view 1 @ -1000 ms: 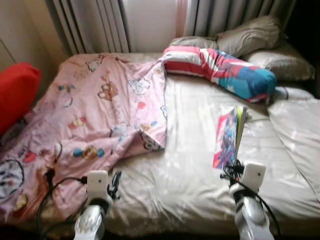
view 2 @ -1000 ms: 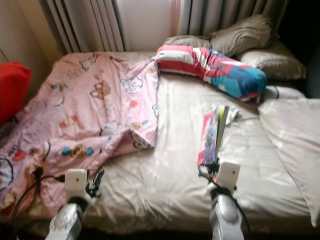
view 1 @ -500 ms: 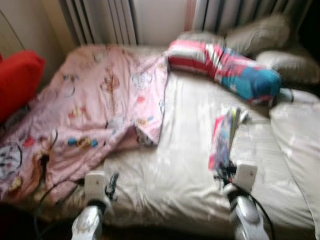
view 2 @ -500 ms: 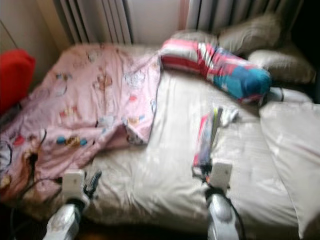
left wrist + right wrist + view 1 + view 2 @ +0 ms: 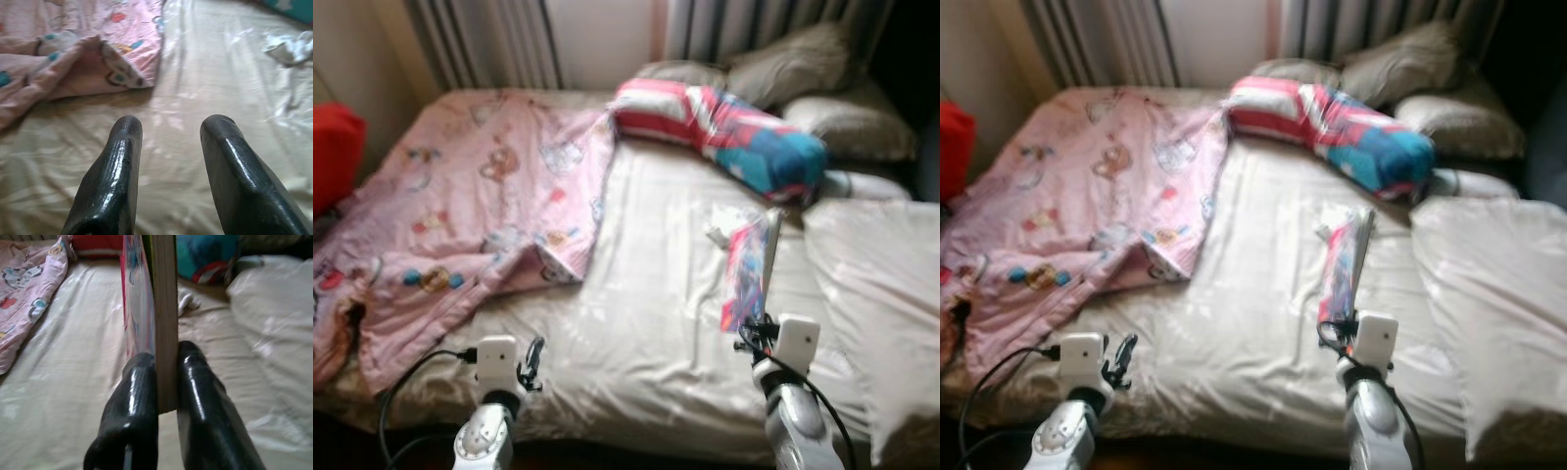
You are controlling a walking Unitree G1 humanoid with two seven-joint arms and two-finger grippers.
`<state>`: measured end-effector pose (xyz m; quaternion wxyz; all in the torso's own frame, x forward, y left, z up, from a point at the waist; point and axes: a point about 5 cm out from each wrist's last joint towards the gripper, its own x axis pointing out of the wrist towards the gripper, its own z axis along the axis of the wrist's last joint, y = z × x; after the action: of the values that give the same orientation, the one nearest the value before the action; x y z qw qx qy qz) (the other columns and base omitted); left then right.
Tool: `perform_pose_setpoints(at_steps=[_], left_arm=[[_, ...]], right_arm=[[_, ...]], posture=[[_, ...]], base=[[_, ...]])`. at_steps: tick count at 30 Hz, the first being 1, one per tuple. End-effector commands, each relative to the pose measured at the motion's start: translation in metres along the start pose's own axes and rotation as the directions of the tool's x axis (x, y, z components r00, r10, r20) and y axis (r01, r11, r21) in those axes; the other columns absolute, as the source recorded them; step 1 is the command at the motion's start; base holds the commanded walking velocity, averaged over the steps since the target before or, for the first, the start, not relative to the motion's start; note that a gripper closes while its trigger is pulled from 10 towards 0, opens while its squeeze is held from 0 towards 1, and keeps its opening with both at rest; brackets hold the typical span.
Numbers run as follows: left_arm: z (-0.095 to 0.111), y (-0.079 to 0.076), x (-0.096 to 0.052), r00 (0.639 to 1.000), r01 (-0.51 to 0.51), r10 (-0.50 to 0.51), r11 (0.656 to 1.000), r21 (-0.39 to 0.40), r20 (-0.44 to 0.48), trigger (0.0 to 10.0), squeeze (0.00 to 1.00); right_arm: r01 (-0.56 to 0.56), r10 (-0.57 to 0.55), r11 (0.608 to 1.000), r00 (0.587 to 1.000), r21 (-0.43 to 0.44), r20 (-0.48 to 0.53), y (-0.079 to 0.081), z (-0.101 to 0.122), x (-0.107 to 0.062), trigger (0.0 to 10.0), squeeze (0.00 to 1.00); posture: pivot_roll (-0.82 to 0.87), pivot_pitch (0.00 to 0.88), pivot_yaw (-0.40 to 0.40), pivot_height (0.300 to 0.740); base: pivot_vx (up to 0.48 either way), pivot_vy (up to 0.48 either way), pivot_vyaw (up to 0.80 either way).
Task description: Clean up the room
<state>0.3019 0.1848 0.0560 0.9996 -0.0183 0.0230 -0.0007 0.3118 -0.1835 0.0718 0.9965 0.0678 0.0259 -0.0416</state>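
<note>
My right gripper (image 5: 166, 369) is shut on a thin book (image 5: 164, 298), held on edge over the bed; its colourful cover (image 5: 746, 269) rises ahead of the right arm. My left gripper (image 5: 168, 127) is open and holds nothing, hovering low over the cream sheet (image 5: 215, 73) near the bed's front left. A pink cartoon blanket (image 5: 480, 206) lies rumpled over the bed's left half, its folded corner (image 5: 110, 61) just ahead of the left fingers. A small white crumpled thing (image 5: 717, 233) lies on the sheet beyond the book.
A striped red, white and blue bolster (image 5: 724, 137) lies across the head of the bed, with grey pillows (image 5: 793, 64) behind. A large cream pillow (image 5: 876, 294) fills the right side. A red cushion (image 5: 333, 152) sits at the far left. Curtains (image 5: 489, 39) hang behind.
The whole picture has shifted left, so the camera has turned right. The book stays in the right gripper and the left gripper stays open.
</note>
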Motion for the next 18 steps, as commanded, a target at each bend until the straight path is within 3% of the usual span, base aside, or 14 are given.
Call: perform_pose_setpoints(at_steps=[1, 12, 18], left_arm=[[-0.0055, 0.0104, -0.0054, 0.999, -0.033, 0.033, 0.999, 0.01, -0.02, 10.0, 0.0], [-0.0031, 0.0103, -0.0055, 1.0, -0.027, 0.027, 1.0, -0.008, -0.005, 10.0, 0.0], [-0.0034, 0.0099, -0.0058, 1.0, -0.024, 0.024, 1.0, -0.014, -0.007, 10.0, 0.0]], right_arm=[[-0.014, 0.013, 1.0, 0.999, 0.018, 0.036, 0.0067, 0.0064, 0.0014, 10.0, 0.0], [-0.009, 0.009, 1.0, 1.0, 0.019, 0.029, 0.0065, 0.0054, 0.0012, 10.0, 0.0], [-0.017, 0.016, 1.0, 1.0, 0.021, 0.02, 0.0077, 0.0047, 0.0016, 10.0, 0.0]], posture=[[-0.03, 0.228, 0.001, 0.74], [-0.03, 0.232, 0.0, 0.74], [-0.03, 0.234, -0.001, 0.74]], base=[[0.0, 0.0, 0.0], [0.0, 0.0, 0.0], [0.0, 0.0, -0.8]])
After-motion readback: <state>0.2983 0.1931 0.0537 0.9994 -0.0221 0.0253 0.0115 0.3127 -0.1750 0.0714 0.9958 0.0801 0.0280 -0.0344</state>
